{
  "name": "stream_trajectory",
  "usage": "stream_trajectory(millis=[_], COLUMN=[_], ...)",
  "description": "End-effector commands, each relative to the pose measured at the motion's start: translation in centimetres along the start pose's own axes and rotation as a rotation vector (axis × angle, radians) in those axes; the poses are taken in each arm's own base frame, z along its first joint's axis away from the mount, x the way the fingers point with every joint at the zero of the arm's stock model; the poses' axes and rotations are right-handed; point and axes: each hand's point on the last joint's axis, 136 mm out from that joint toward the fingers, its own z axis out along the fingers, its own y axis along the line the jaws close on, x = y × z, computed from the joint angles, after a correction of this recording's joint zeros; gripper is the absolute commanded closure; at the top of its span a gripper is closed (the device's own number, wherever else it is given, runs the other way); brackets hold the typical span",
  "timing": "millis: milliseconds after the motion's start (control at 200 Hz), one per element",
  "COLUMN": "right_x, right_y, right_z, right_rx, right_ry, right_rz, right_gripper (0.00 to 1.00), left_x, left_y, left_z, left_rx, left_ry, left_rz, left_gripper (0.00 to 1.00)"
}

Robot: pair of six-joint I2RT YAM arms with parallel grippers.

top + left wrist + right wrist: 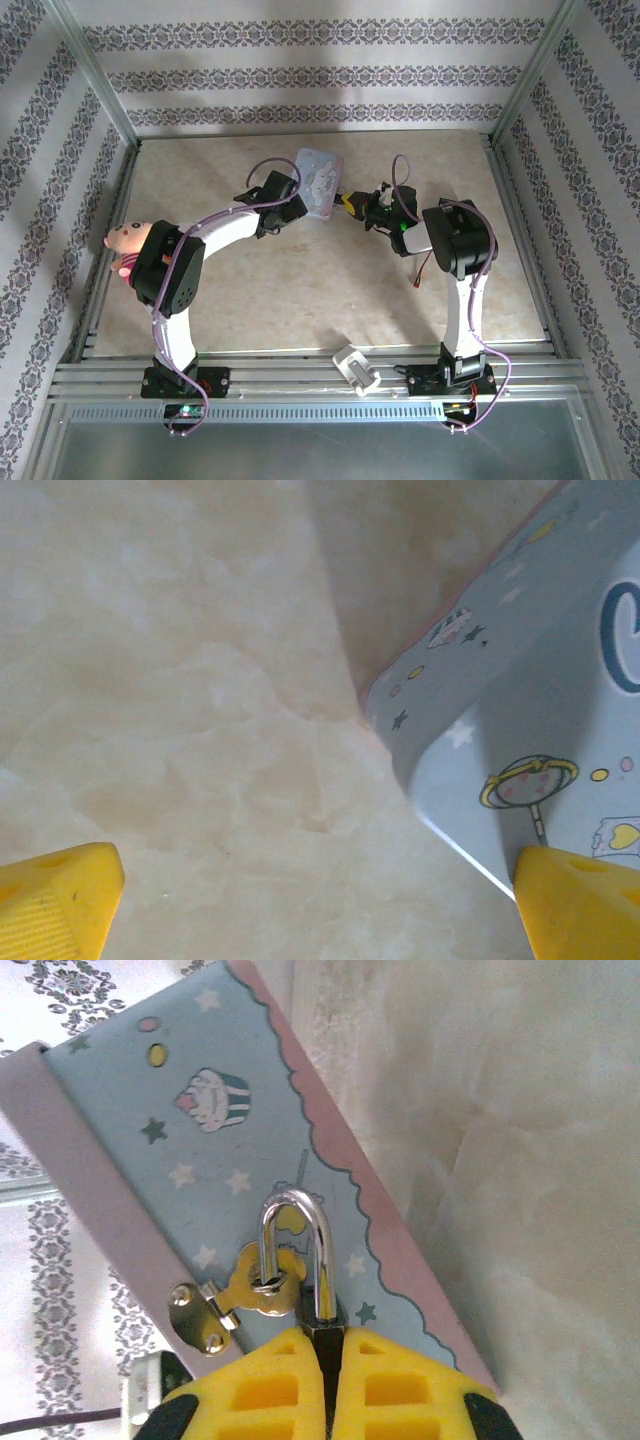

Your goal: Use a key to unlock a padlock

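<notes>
The right gripper (325, 1345) clamps the tiny black silver-shackled padlock (321, 1260) at lower centre, the left gripper (320, 900) gapes wide, so any tug may drag the loose pale-blue printed tin (200, 1160).

Padlock (321, 1255) body behind rt claw (327, 1345)

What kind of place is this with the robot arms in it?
Probably a robot test booth: a left arm and right arm bolted to a metal rail, a marble-look tabletop, and wallpapered walls in a metal frame.
</notes>
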Motion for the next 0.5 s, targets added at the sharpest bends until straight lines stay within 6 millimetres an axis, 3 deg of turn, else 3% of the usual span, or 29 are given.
stream_trajectory(millis=[0,265,495], right_x=[1.5,6.1,8.5], right_y=[4.7,1.5,1.5], right_z=[-0.6,-3.9,-5.8], right_rx=[-0.141,-0.106,-0.106], right_ry=[0.058,0.21,0.299], right_rz=[-0.067,-0.016,-0.031], right_gripper=[1.0,1.0,1.0], left_x=[1.7,0.3,-1.6], left_y=[3.7,4.4,4.6], left_z=[0.9,0.7,0.3], left_rx=[-0.129,-0.15,-0.169], left_ry=[0.071,0.05,0.014], left_rz=[0.016,0.013,0.026], left_gripper=[0.0,0.01,0.01])
